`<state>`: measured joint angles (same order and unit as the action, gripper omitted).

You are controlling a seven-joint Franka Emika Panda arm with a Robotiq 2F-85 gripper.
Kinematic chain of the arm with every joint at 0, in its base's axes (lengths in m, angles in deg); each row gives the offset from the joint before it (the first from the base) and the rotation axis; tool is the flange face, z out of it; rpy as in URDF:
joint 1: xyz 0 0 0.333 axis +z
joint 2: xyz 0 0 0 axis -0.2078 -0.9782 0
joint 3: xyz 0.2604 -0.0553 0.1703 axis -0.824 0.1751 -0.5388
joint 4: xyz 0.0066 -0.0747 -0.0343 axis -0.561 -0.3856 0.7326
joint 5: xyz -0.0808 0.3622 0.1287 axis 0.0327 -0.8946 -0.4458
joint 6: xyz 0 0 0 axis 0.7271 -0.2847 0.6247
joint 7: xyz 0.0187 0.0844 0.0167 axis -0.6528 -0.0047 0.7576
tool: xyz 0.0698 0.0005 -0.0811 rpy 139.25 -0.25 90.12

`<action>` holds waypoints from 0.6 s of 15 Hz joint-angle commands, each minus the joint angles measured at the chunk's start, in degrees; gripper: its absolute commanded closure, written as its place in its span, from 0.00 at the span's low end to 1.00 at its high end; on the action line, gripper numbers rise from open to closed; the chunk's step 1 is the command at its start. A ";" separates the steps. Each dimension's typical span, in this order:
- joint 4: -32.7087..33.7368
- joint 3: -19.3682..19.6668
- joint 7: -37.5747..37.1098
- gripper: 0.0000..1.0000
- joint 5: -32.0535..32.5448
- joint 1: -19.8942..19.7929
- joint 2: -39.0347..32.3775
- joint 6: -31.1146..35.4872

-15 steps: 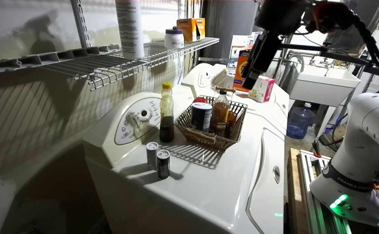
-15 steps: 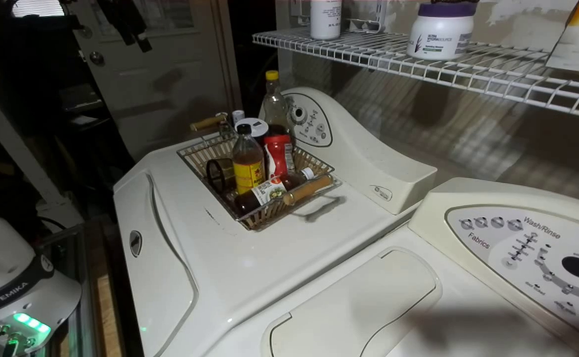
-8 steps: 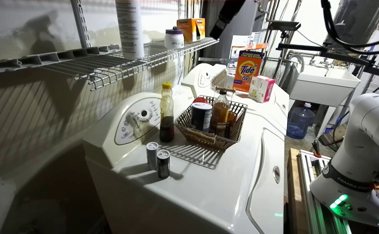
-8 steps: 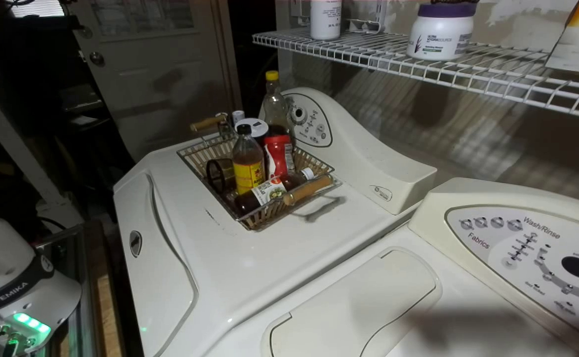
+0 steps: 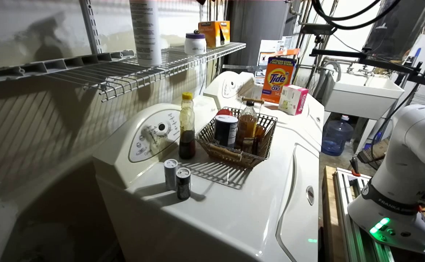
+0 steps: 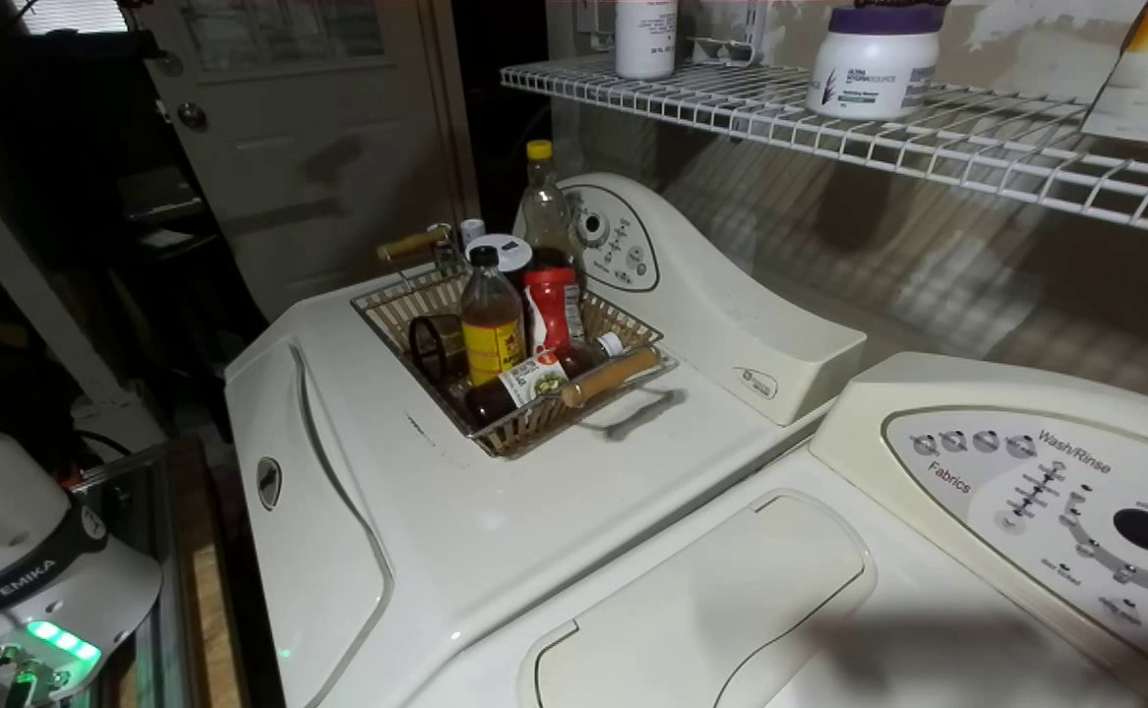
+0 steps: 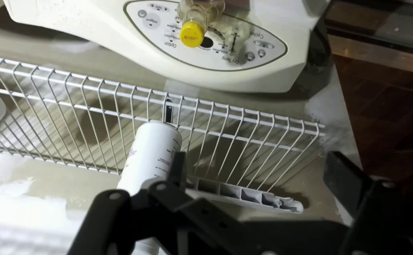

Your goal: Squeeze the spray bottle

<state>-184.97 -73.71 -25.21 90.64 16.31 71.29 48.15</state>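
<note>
The spray bottle (image 7: 149,156) is a tall white bottle with small print, standing on the wire shelf. It shows in both exterior views (image 5: 145,32) (image 6: 646,39), with its top cut off by the frame edge. A spray-head-like shadow falls on the wall behind it. In the wrist view my gripper (image 7: 257,173) is open, with nothing between its fingers. The bottle is left of the left finger, which covers part of it; I cannot tell whether they touch. The bottle's upper part is mostly hidden behind the gripper. The gripper is not clearly visible in either exterior view.
The wire shelf (image 5: 176,67) also holds a ribbed white plastic piece (image 7: 248,198), a purple-lidded jar (image 5: 195,44) and an orange box (image 5: 214,32). Below, on the dryer, stand a yellow-capped bottle (image 5: 187,127), a filled basket (image 5: 230,154) and two small shakers (image 5: 183,183).
In an exterior view the gripper has moved up and left, toward the shelf, and out of frame at the top. It has also left the frame in the opposite exterior view. The bottle stands unmoved.
</note>
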 commanded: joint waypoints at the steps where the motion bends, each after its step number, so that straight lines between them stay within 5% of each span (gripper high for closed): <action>1: 1.48 0.76 -0.22 0.00 0.34 0.91 -1.13 -0.40; 9: 0.98 1.30 0.06 0.00 -0.45 1.09 -1.21 2.27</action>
<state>-184.15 -73.52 -25.22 90.65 16.67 70.40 48.03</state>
